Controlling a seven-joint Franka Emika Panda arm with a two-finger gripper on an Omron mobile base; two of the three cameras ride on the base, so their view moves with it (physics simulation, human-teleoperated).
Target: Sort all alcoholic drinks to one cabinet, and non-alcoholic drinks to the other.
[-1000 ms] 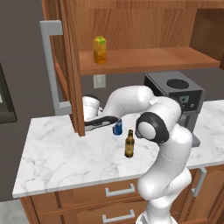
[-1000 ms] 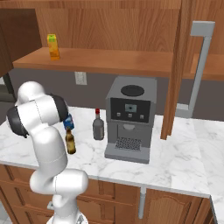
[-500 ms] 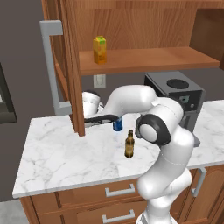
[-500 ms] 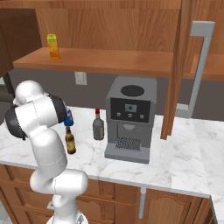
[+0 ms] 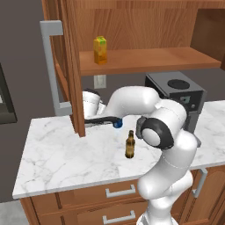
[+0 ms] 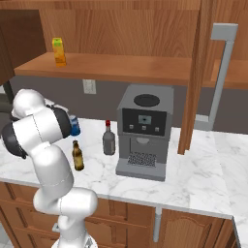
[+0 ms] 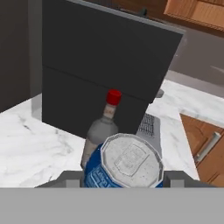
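Jaws clamped on the blue soda can (image 7: 124, 168), and it's come up off the counter (image 5: 66, 158) toward mid-left frame. Juice carton (image 5: 100, 50) waits upper left, so that's my shelf.

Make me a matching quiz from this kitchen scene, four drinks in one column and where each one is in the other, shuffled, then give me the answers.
Things:
1. juice carton
2. brown beer bottle
3. grey bottle with red cap
4. blue soda can

Places:
A. standing on the counter just left of the coffee machine
B. between the fingers of the gripper, off the counter
C. on the open cabinet shelf
D. standing alone on the marble counter near the arm's elbow

Pairs: 1-C, 2-D, 3-A, 4-B
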